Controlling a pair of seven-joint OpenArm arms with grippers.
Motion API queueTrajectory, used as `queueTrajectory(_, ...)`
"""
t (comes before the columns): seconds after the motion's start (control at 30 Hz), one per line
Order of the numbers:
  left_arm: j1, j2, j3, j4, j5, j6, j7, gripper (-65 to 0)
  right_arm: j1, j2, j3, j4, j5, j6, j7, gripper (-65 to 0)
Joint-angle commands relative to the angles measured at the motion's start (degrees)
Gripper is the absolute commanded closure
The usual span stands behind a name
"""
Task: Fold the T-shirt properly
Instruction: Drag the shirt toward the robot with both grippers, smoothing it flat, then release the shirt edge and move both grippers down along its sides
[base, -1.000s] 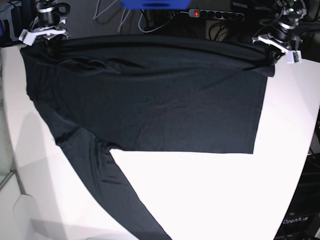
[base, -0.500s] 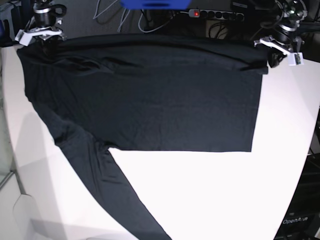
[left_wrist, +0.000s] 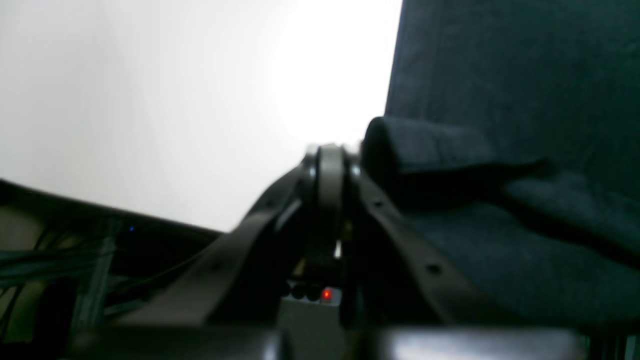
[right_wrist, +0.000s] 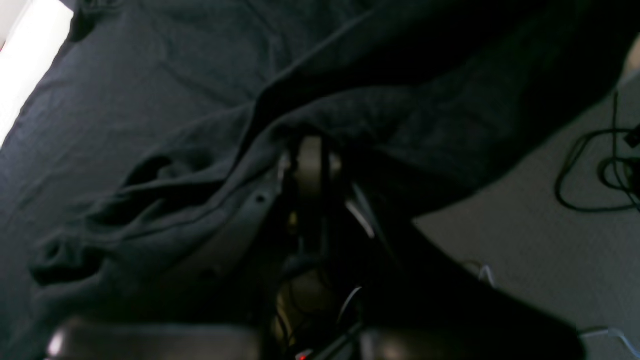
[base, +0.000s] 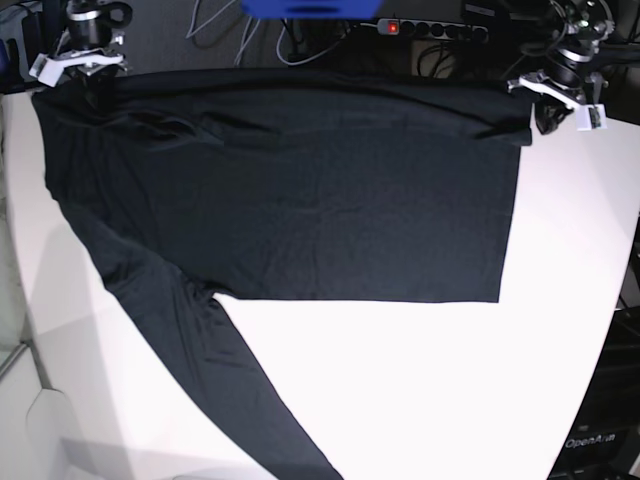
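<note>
The far hem has moved a little further back. Only the right gripper pinches the T-shirt, which lies spread on the white table for folding.

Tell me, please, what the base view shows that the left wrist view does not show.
Only the base view shows the whole T-shirt spread on the white table, its long sleeve running to the near edge, the right gripper at the far corner, and the power strip behind.

Only the left wrist view shows the left gripper close up, fingers shut beside a rolled fold of fabric.

Both show the black shirt, the white table and the left gripper at the shirt's corner.
</note>
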Motion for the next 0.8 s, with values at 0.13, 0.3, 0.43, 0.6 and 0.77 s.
queueTrajectory(0.13,0.02,-0.52,-0.28,0.41,-0.83,-0.12,-1.33,0.0,0.54,0.31,0.40,0.87,0.62,2.31,1.31,0.0)
queueTrajectory(0.3,0.02,-0.52,-0.28,0.41,-0.83,-0.12,-1.33,0.0,0.72,0.31,0.49,3.51,0.62,2.31,1.40,0.0)
queueTrajectory(0.43,-0.07,-0.26,-0.28,1.12,-0.83,-0.12,-1.33,0.0,0.63,0.31,0.49,7.64,0.44,2.31,0.87,0.0)
queueTrajectory(0.6,-1.13,0.27,-2.30,1.82,-0.83,-0.12,-1.33,0.0,0.54,0.58,0.49,10.98,0.36,0.68,0.69,0.0)
queueTrajectory(0.77,-0.95,1.85,-2.30,7.36,-0.74,-0.12,-1.24,0.0,0.72,1.46,0.40,12.91,0.36,-0.37,-1.94,0.0)
